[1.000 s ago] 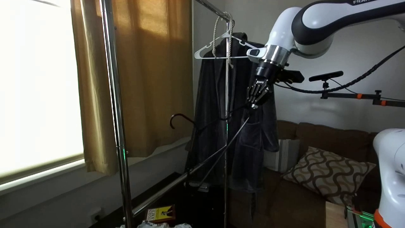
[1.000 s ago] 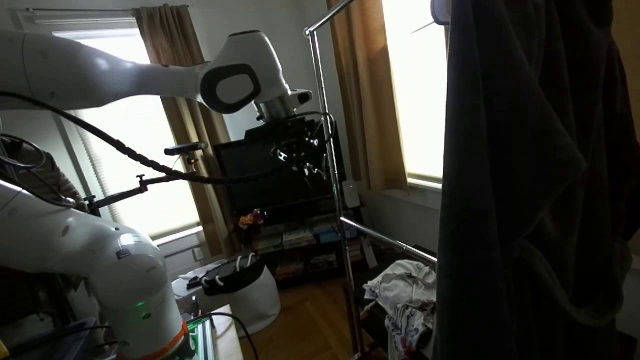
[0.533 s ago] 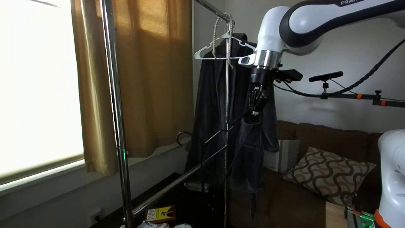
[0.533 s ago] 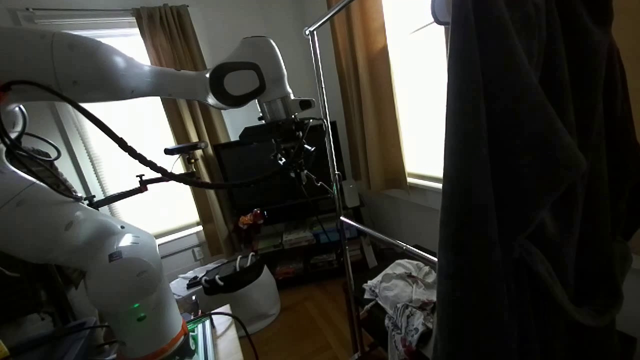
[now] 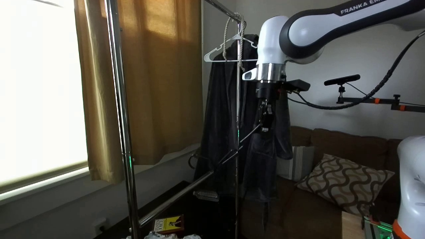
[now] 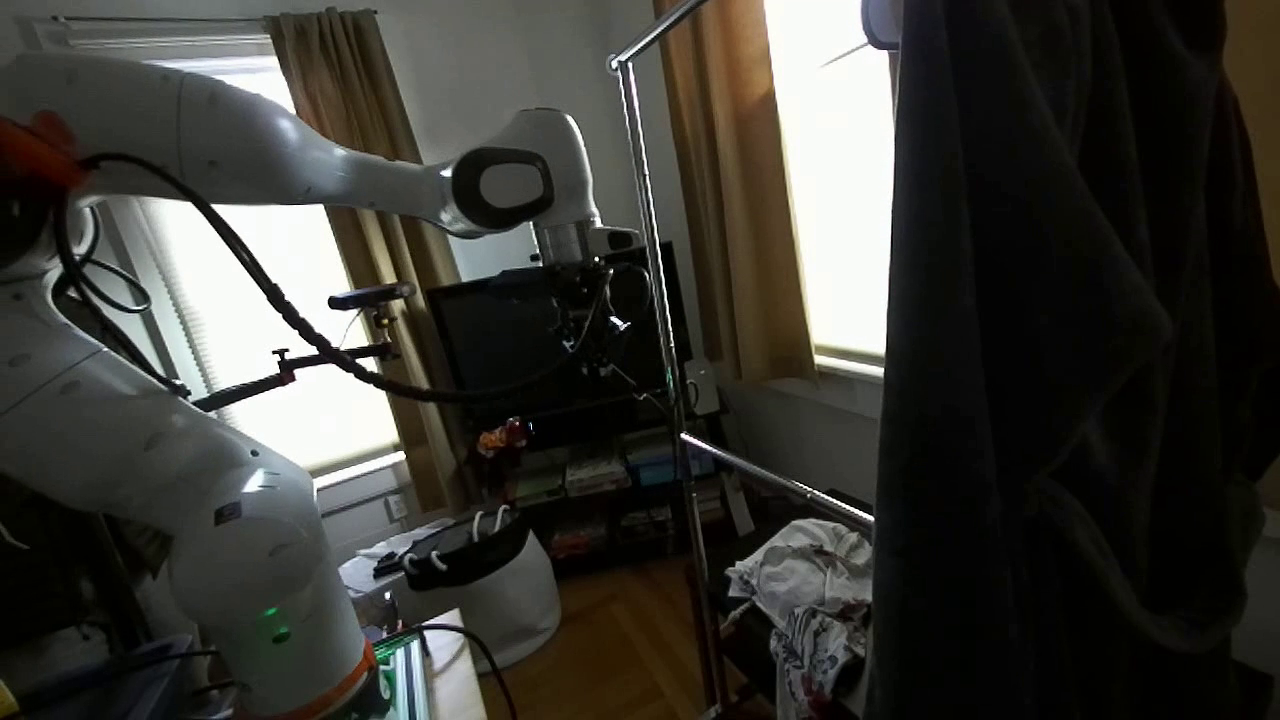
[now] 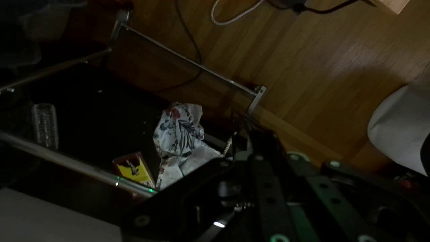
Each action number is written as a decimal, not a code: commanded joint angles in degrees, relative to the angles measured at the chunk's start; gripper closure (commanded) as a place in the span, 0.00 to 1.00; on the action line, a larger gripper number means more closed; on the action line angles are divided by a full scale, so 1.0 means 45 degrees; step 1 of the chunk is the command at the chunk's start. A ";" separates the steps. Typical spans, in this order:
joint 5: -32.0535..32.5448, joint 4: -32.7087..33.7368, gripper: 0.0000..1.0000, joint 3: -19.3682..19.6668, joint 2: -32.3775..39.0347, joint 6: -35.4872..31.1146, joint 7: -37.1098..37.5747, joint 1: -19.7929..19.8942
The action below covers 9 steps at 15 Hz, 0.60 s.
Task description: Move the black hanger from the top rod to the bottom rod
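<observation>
The black hanger (image 5: 249, 134) is in my gripper (image 5: 264, 128), which is shut on it. It slopes down and leftward from the fingers, with its hook (image 5: 191, 161) at the far end. The hanger crosses the bottom rod (image 5: 179, 195) in that exterior view; I cannot tell whether they touch. In an exterior view the gripper (image 6: 600, 368) is beside the rack's post, with the hanger (image 6: 650, 397) reaching toward it above the bottom rod (image 6: 775, 475). The top rod (image 5: 220, 8) is well above. In the wrist view the gripper (image 7: 276, 156) has a dark, blurred part between its fingers.
A white hanger (image 5: 212, 54) with rope and a dark robe (image 5: 219, 116) hang at the rack's far end. Chrome posts (image 5: 121, 99) stand at both ends. A patterned cloth (image 7: 178, 131), a yellow box (image 7: 134, 169) and a clear bottle (image 7: 45, 126) lie below.
My gripper has moved down and slightly left in an exterior view, and turned more upright. The hanger's hook has dropped from well above the bottom rod to near its height.
</observation>
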<state>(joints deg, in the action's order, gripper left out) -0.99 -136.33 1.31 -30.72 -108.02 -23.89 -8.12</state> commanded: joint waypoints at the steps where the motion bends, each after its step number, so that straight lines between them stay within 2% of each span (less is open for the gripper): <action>1: -0.0511 0.0318 0.99 -0.0996 0.1116 0.0843 0.2475 -0.0117; 3: -0.1271 0.0313 0.99 -0.1333 0.1403 0.0689 0.3423 -0.0300; 7: -0.3150 0.0191 0.99 -0.1686 0.1223 -0.0629 0.4929 -0.0493; 8: -0.3271 0.0232 0.99 -0.1874 0.1257 -0.0940 0.5578 -0.0401; 9: -0.2426 0.0252 0.99 -0.2185 0.1202 -0.1142 0.5727 -0.0276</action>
<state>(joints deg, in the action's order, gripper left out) -13.38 -135.15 -6.30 -24.41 -110.47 -2.99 -10.06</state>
